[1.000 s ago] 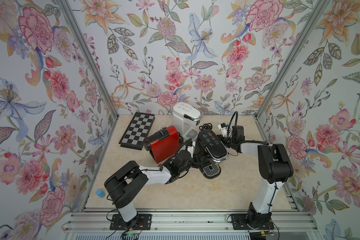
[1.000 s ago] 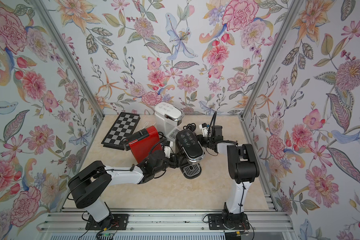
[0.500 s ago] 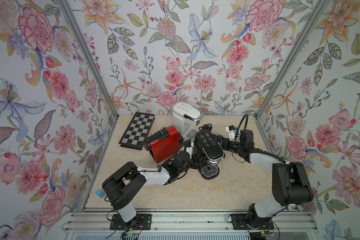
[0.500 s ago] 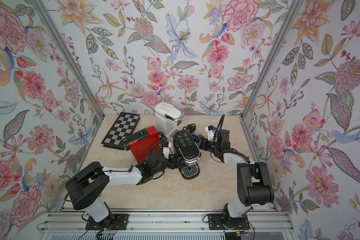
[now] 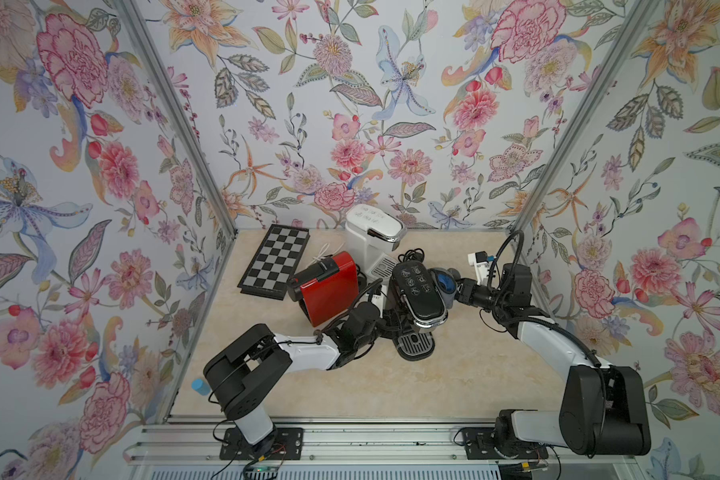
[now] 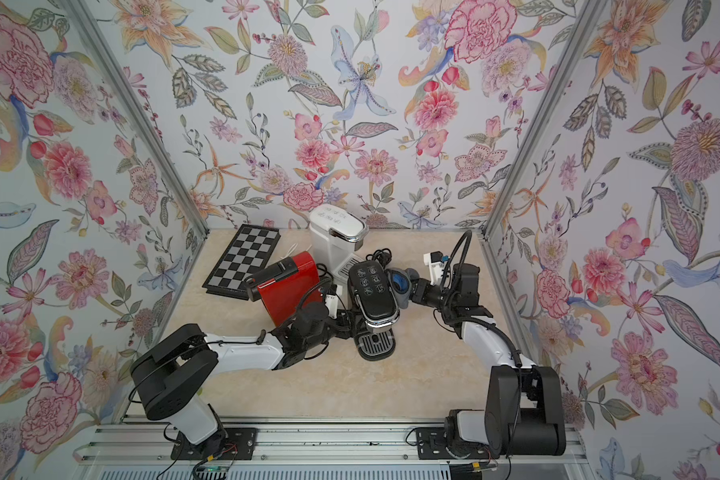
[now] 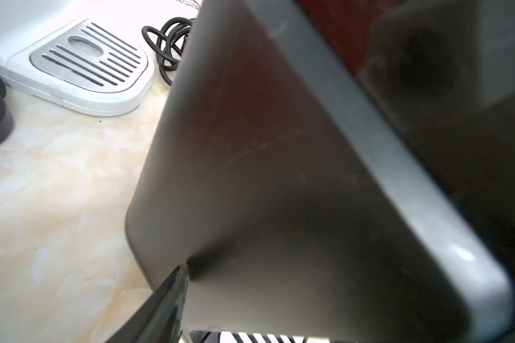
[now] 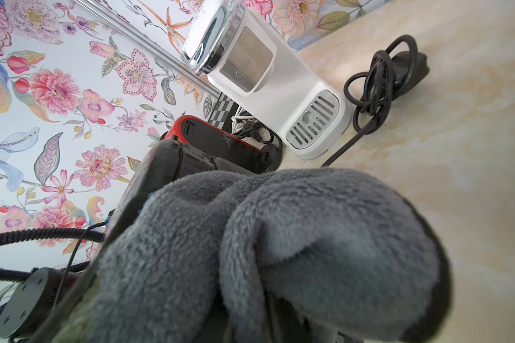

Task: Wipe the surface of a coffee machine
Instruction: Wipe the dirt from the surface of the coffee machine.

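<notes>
Grey cloth (image 8: 280, 237) was seen bunched in the right hand (image 5: 451, 287), which was closed on it and pressed to the black coffee machine (image 5: 418, 293), mid-desk (image 5: 454, 382) beside a red machine (image 5: 329, 293). Left hand (image 5: 385, 323): one finger (image 7: 161, 303) was laid against the machine's side; whether gripping or apart could not be told.

right arm (image 5: 558, 345) moved up and outward, grey cloth (image 5: 441, 279) slid forward along black coffee machine (image 5: 418, 293)

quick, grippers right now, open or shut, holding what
left gripper: open or shut can't be told, one finger against the black machine, steadying it
right gripper: closed on the cloth
</notes>
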Tool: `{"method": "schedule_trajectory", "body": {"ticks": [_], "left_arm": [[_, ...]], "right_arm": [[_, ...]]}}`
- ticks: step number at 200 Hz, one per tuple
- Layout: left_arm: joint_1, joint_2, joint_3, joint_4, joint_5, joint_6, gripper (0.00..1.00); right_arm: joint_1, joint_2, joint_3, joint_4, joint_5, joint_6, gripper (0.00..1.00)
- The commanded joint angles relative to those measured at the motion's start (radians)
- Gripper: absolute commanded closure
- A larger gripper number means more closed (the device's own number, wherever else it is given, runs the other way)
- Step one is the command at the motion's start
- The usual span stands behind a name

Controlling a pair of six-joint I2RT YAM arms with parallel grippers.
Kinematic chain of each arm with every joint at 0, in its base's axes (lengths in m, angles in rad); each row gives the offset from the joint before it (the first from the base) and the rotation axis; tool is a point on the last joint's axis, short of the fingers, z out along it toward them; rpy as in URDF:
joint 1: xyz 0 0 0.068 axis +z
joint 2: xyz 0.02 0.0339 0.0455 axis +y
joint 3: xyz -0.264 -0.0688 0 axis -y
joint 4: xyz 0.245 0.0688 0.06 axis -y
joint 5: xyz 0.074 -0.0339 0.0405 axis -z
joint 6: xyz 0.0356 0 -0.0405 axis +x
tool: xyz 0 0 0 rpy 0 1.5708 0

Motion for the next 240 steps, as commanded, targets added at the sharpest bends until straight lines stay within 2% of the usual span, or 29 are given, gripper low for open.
{"method": "schedule_trajectory", "body": {"ticks": [1,31,60,82,124,160,198,240], "left_arm": [[0.015,0.005,0.034,0.010,-0.061,-0.002,0.30],[0.015,0.009,0.048,0.002,-0.057,0.002,0.30],[0.014,0.012,0.048,0.014,-0.051,-0.002,0.30],[0.013,0.011,0.054,0.003,-0.046,0.001,0.30],[0.013,0.008,0.047,0.007,-0.051,0.004,0.30],[0.011,0.016,0.047,0.021,-0.039,0.004,0.30],[0.010,0.002,0.009,0.050,-0.038,-0.007,0.30],[0.007,-0.059,-0.080,0.088,-0.061,-0.030,0.30]], "right_arm": [[0.007,0.019,-0.007,-0.022,-0.033,-0.024,0.83],[0.035,0.095,-0.098,-0.004,0.024,-0.034,0.83],[0.106,0.237,-0.136,0.022,0.100,-0.063,0.84],[0.130,0.289,-0.174,0.107,0.081,-0.026,0.84],[0.210,0.179,-0.205,-0.025,0.167,-0.089,0.85],[0.269,-0.005,-0.260,-0.108,0.215,-0.066,0.84],[0.338,-0.180,-0.242,-0.238,0.269,-0.039,0.84],[0.374,-0.246,-0.240,-0.204,0.271,0.022,0.84]]}}
